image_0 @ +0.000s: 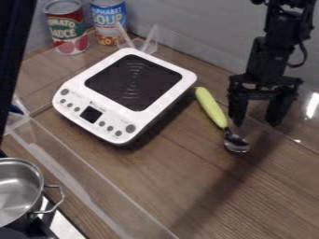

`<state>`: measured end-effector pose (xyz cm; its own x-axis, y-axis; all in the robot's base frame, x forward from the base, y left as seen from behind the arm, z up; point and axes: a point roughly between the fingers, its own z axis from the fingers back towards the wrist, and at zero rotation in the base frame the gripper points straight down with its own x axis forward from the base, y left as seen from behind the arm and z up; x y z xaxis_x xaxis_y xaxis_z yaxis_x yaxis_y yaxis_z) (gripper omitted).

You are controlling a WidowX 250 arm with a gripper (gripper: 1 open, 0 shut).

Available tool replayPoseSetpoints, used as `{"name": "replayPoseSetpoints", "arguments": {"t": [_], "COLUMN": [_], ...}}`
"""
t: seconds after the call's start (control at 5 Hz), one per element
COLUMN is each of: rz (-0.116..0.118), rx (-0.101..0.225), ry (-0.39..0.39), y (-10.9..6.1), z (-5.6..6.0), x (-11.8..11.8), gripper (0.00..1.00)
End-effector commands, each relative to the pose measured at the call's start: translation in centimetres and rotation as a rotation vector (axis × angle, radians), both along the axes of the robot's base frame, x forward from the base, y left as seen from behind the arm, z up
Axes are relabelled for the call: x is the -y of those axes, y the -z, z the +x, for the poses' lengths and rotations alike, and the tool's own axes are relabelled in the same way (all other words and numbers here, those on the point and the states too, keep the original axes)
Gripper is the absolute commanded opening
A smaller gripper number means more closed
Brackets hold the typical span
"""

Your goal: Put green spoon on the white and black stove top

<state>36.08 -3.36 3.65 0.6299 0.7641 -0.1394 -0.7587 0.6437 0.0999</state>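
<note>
Camera view: the green spoon (214, 109) lies flat on the wooden surface (181, 191), just beside the white and black stove top (122, 93), off the side of it that faces the gripper (262, 114). Its thick yellow-green handle runs from near a rounded corner of the stove toward the viewer, ending in the small silver bowl (236, 143), which is the part nearest the front of the picture. The spoon does not touch the stove.

The black gripper reaches down from the upper right, its jaws spread wide apart and nothing held between them. It is on the opposite side of the spoon from the stove, to the right of the handle in the picture, with the bowl lower in the picture than its fingers. The near finger appears close to the handle; whether it is level with the spoon or above it cannot be told from this view.

A tomato sauce can (67, 26) and an alphabet soup can (108, 21) stand behind the stove, and a silver pot (21, 191) is partly in view at the lower left.
</note>
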Motion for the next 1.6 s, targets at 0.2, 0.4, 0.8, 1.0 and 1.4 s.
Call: {"name": "replayPoseSetpoints", "arguments": {"t": [0.2,0.4,0.8,1.0,1.4], "rz": [0.010,0.029,0.040,0.046,0.057], "rx": [0.065,0.067,0.077,0.081,0.091], "ry": [-0.052,-0.134,-0.185,-0.212,-0.237], "y": [-2.4,-2.7,-2.1,-1.7,-1.3], "z": [0.7,1.2,1.5,1.7,1.8], "x": [-0.1,-0.3,-1.0,-1.4,-1.9], "gripper": [1.00,1.00,1.00,1.00,1.00]}}
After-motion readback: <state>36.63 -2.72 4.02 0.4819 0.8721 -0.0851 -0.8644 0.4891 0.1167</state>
